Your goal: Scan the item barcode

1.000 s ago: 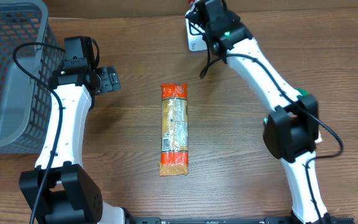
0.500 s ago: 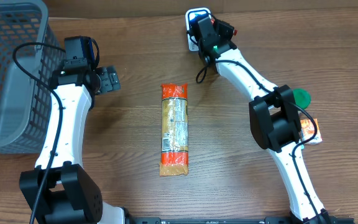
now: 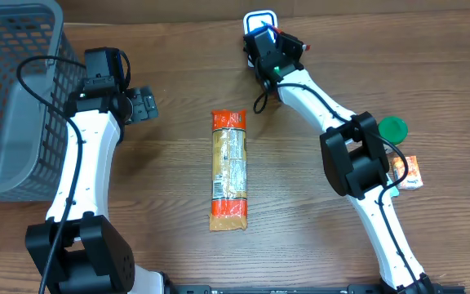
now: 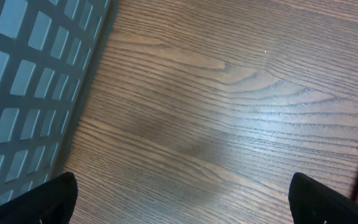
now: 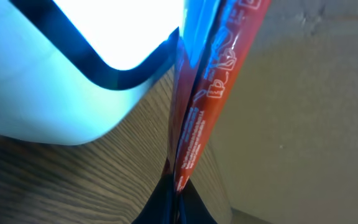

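Swinging inward over the last second, the right arm has folded its elbow toward the table's centre and brought the right gripper [image 3: 280,42] to the scanner [image 3: 259,20] at the far edge. Its jaws are clamped on a thin red sachet [image 5: 207,87], held edge-on beside the lit scanner. Judgement: presentation is under way, but barcode facing cannot be confirmed. The left gripper [image 3: 141,104] stands open and empty.
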`<state>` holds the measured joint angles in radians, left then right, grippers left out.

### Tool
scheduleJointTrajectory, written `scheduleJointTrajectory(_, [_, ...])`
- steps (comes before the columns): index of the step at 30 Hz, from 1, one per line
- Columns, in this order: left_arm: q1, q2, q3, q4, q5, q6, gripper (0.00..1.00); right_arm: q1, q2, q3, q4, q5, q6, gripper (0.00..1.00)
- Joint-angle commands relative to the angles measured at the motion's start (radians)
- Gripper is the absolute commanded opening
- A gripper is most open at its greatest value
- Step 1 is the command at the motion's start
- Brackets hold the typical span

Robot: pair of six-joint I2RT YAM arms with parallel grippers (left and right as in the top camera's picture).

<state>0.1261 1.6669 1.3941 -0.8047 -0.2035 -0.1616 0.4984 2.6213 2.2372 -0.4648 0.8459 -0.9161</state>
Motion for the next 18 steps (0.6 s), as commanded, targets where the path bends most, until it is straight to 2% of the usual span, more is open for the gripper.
scheduleJointTrajectory(1, [-0.002, 0.001, 0.016, 0.0, -0.006, -0.003, 1.0, 0.011, -0.001, 0.008, 0.003, 0.018, 0.01, 0.04])
scheduleJointTrajectory(6, [-0.002, 0.001, 0.016, 0.0, -0.006, -0.003, 1.0, 0.023, -0.002, 0.008, 0.003, 0.019, 0.013, 0.04])
scheduleJointTrajectory(10, [-0.002, 0.001, 0.016, 0.0, -0.006, -0.003, 1.0, 0.024, -0.038, 0.008, -0.018, 0.032, 0.074, 0.04])
scheduleJointTrajectory(14, [-0.002, 0.001, 0.016, 0.0, -0.006, -0.003, 1.0, 0.024, -0.138, 0.008, -0.114, -0.011, 0.142, 0.04])
scheduleJointTrajectory(18, [-0.002, 0.001, 0.016, 0.0, -0.006, -0.003, 1.0, 0.024, -0.281, 0.008, -0.241, -0.092, 0.27, 0.04])
